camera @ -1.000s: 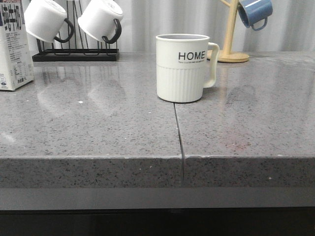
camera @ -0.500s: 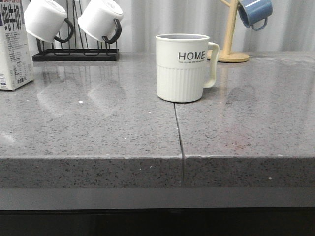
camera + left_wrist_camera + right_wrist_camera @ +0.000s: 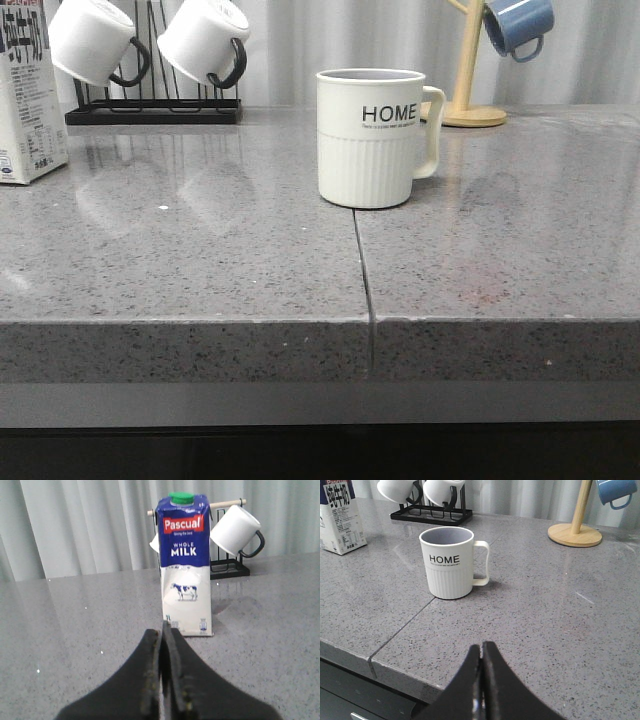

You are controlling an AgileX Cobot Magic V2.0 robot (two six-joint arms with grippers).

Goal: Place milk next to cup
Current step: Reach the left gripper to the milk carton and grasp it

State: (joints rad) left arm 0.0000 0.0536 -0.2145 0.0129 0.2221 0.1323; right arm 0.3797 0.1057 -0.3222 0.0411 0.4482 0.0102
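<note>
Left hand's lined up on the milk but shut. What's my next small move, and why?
Probably open the left hand first. It is shut, empty and short of the milk, which stands upright at the far left, well away from the cup. Then ease forward to grip.

My left gripper [image 3: 162, 635]: black fingers pressed together, tips meeting, nothing between them, held low and level. My right gripper [image 3: 481, 652]: fingers likewise closed tip to tip, empty, angled downward. Neither arm appears in the front view.
</note>
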